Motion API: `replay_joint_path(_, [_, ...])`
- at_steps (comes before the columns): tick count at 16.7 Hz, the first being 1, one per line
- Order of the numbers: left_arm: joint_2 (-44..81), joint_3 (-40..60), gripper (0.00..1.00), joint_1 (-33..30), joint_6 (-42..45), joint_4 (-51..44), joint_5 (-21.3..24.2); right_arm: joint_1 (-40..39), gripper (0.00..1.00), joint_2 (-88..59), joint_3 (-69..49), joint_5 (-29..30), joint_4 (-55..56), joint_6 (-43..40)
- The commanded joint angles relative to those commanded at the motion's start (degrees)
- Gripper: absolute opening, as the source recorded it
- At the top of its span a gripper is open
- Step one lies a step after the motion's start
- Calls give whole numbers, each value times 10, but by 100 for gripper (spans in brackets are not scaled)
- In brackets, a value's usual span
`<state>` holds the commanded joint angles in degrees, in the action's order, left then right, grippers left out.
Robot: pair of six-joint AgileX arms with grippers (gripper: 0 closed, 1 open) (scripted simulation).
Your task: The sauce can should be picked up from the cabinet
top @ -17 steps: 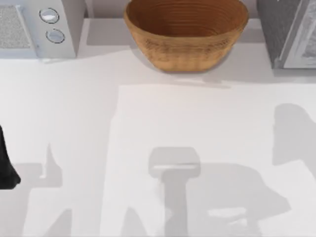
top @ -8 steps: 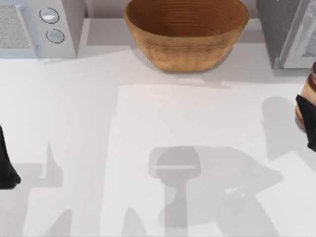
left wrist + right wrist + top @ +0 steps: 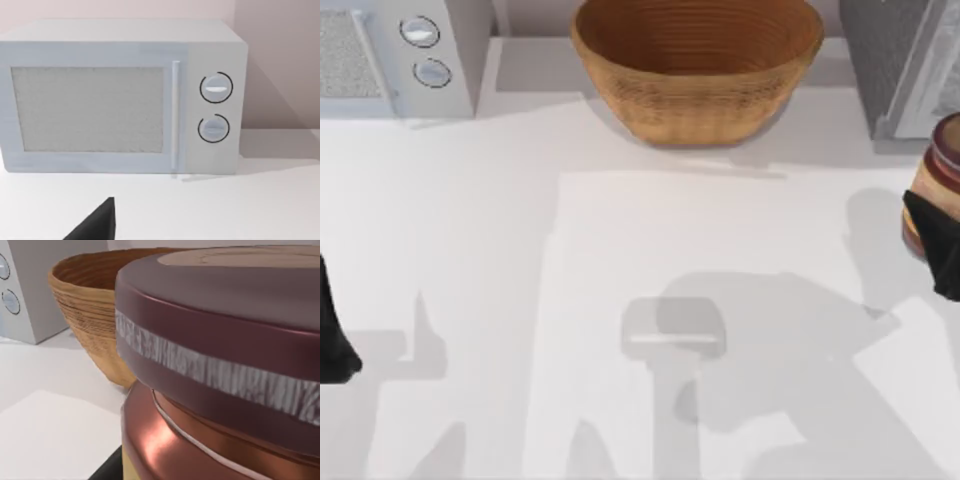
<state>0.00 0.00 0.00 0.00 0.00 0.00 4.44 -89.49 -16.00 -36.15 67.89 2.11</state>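
Note:
The sauce can, maroon-topped with a tan label, hangs above the table at the far right edge, just in front of the dark speckled cabinet. My right gripper is shut on the can's near side, its black finger overlapping the label. Close up in the right wrist view, the sauce can shows its maroon lid and coppery band. My left gripper is parked at the table's left edge, with one black fingertip in the left wrist view.
A big wicker basket stands at the back middle, also seen as the basket behind the can. A white microwave with two round knobs fills the back left, facing the left wrist as the microwave.
The sauce can, held by my right gripper, has come into the top view from the right edge and moved further left. Its shadow slid across the table. The left arm has stayed still.

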Motion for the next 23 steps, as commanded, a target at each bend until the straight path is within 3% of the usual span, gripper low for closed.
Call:
replay_joint_path(15, [0, 0, 100, 0, 0, 0, 0, 81, 0, -274, -81, -183, 256, -6])
replay_joint_path(23, [0, 0, 100, 0, 0, 0, 0, 88, 0, -287, -84, -196, 269, -5])
